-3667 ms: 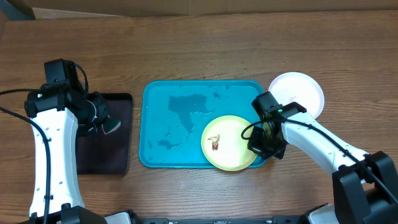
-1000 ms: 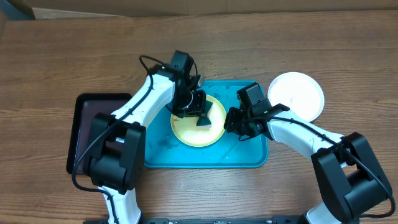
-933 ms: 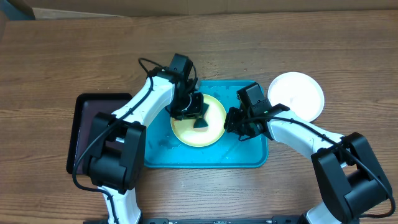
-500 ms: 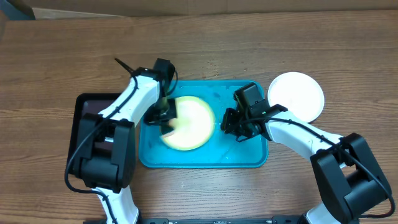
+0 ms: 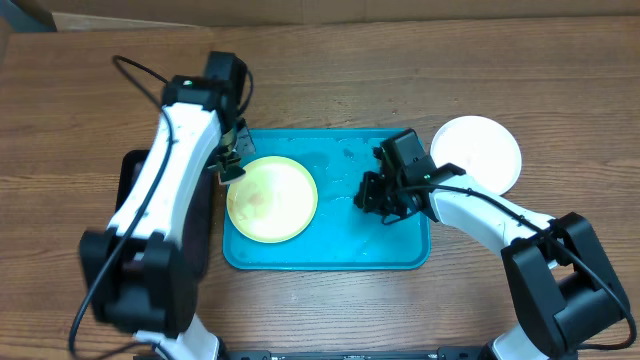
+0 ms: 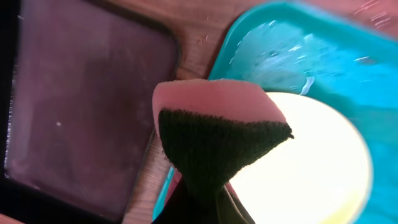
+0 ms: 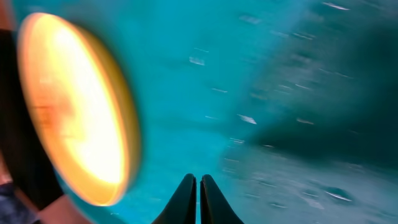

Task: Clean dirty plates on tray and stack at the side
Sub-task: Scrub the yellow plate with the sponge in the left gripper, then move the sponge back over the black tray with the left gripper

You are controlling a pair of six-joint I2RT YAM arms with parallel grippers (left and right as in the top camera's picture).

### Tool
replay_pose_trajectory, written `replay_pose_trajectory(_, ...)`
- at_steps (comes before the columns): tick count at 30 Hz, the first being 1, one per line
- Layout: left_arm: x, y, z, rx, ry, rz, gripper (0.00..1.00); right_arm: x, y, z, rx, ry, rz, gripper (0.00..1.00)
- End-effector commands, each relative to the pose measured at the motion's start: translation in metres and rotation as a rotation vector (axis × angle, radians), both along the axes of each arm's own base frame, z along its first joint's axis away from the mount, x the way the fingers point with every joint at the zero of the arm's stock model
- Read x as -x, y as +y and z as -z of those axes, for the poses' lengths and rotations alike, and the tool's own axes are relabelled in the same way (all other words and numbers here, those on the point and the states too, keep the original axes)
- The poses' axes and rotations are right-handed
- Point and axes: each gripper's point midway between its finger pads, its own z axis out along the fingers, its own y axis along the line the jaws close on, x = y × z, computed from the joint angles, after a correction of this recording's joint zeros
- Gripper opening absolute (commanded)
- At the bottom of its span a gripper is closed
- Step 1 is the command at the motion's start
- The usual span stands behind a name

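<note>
The yellow-green plate [image 5: 272,198] lies in the left half of the turquoise tray [image 5: 340,255]. My left gripper [image 5: 231,166] is at the plate's left rim, shut on a pink sponge with a dark green scrub face [image 6: 217,140]. The left wrist view shows the plate [image 6: 311,174] just right of the sponge. My right gripper [image 5: 372,197] is shut and empty over the tray's wet right half, apart from the plate [image 7: 68,106]; its fingers [image 7: 199,190] touch each other. The white plate [image 5: 480,150] sits on the table right of the tray. The pale blue plate is out of view.
A dark brown-black tray [image 5: 128,190] lies left of the turquoise tray, mostly under my left arm; it also shows in the left wrist view [image 6: 81,106]. Water films the turquoise tray's floor [image 7: 292,93]. Brown cardboard runs along the table's far edge [image 5: 300,8].
The left gripper with the sponge moved from the plate's middle to its left rim. The yellow-green plate slid left across the tray, away from the right gripper, which moved less far.
</note>
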Motion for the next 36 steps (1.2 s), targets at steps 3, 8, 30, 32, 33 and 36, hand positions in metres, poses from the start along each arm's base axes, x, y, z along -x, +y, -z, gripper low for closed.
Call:
replay_pose_trajectory(3,0.005,0.046,-0.055,0.089,-0.159,-0.196,0.04,-0.013,0.056,-0.055,-0.084,-0.159,-0.151,0.55)
replay_pose_trajectory(8,0.024,0.085,-0.043,0.178,-0.099,-0.299,0.05,-0.018,0.074,-0.063,-0.019,-0.212,-0.107,0.76)
replay_pose_trajectory(30,0.064,0.132,0.060,0.355,-0.036,-0.511,0.04,-0.014,0.074,0.022,0.149,-0.093,-0.004,0.54)
replay_pose_trajectory(32,0.063,0.133,0.060,0.355,-0.039,-0.511,0.04,-0.012,0.079,0.025,0.148,-0.098,-0.014,0.52)
replay_pose_trajectory(33,0.063,0.133,0.060,0.355,-0.039,-0.512,0.04,-0.010,0.081,0.029,0.150,-0.095,-0.020,0.51)
replay_pose_trajectory(36,0.064,0.132,0.060,0.356,-0.035,-0.511,0.04,-0.005,0.085,0.038,0.161,-0.085,-0.035,0.42)
